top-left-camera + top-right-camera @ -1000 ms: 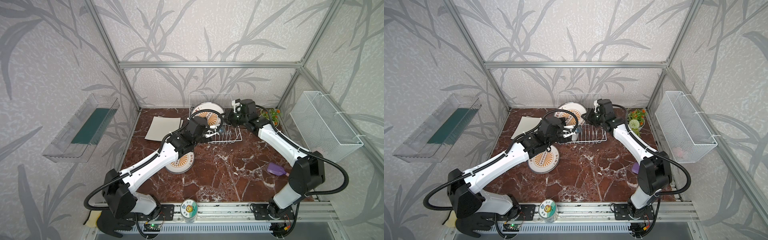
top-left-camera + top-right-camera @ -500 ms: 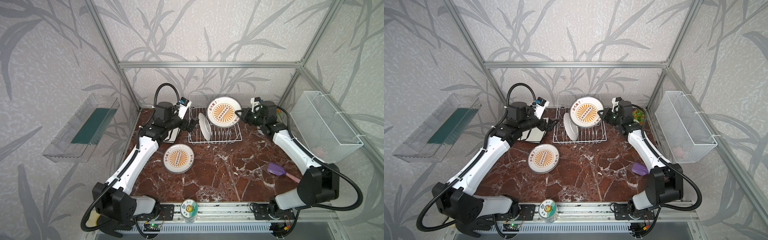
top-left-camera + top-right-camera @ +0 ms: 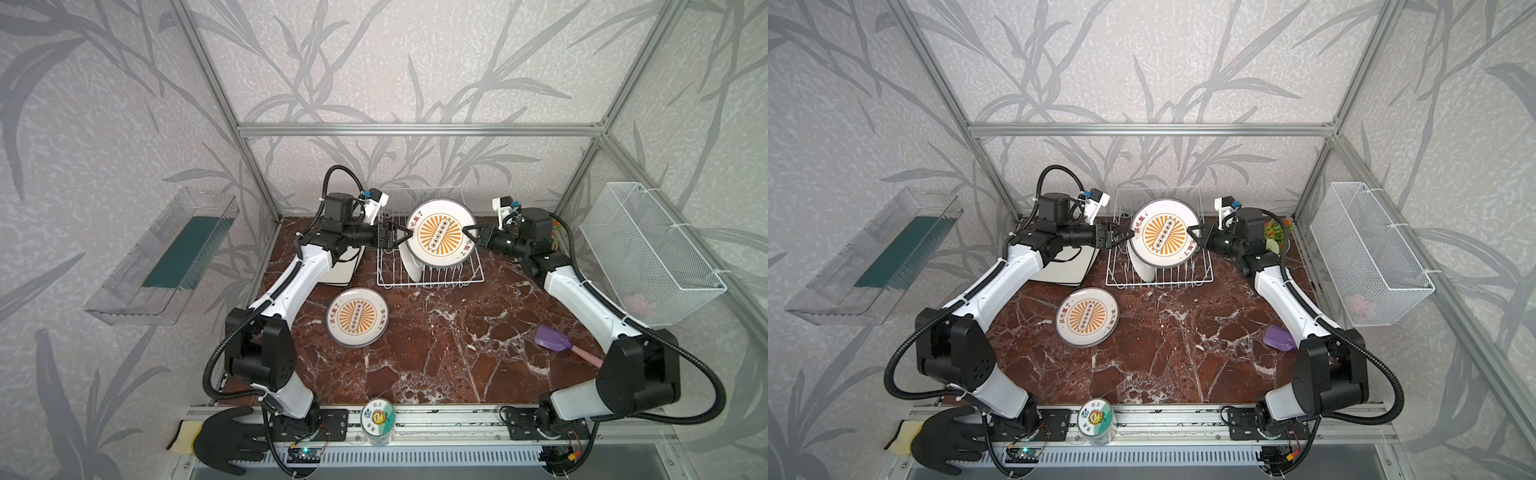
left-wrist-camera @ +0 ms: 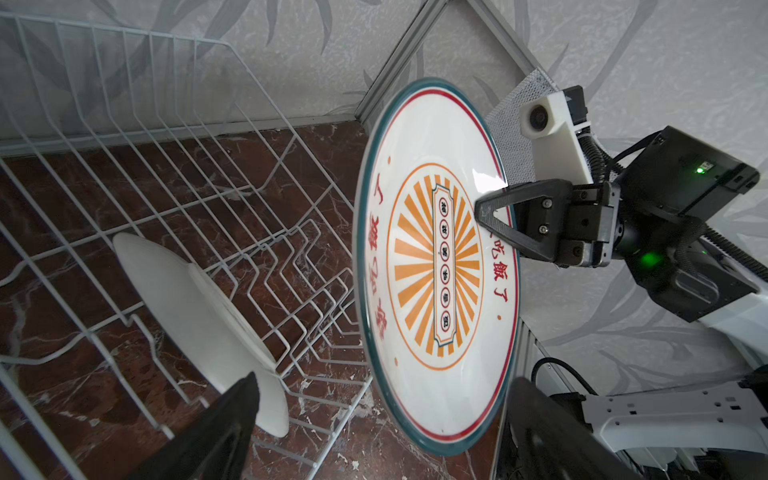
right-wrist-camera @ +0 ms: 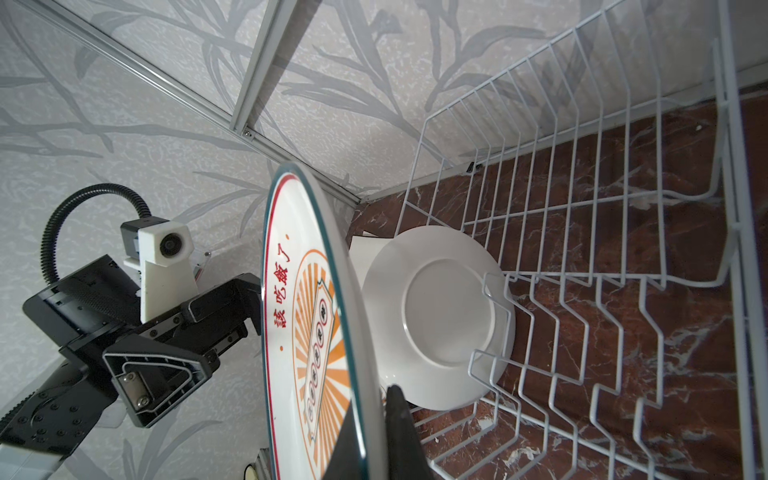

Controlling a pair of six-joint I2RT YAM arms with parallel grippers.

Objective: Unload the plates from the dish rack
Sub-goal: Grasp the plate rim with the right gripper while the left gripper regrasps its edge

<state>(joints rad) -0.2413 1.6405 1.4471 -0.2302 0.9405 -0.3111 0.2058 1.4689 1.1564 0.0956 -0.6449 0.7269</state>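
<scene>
Nearest me on the front rail lie one black glove (image 3: 226,436) and one lidded tin (image 3: 377,417). On the brown marble table (image 3: 436,365) I count one purple scoop (image 3: 550,337) to the right and three plates in all. The orange-printed plate (image 3: 356,316) lies flat in front of the dish rack (image 3: 430,284). The square cream board (image 3: 1063,270) lies flat to the rack's left, half under the left arm. The plain white plate (image 3: 411,266) stands on edge in the rack. The lifted plate (image 3: 440,237), also orange-printed, hangs upright above the rack between the two arms. The right gripper (image 3: 467,232) is clamped on its right rim. The left gripper (image 3: 402,239) has its jaws spread wide astride the left rim, and I cannot tell if they touch it. The left wrist view shows that pinch and the printed face. The right wrist view shows the plain plate's (image 5: 440,311) bare underside leaning among the tines. A small green plant (image 3: 1275,232) at the back shows only partly in a top view. One clear tray (image 3: 166,257) and one mesh basket (image 3: 648,253) hang on the side walls.
</scene>
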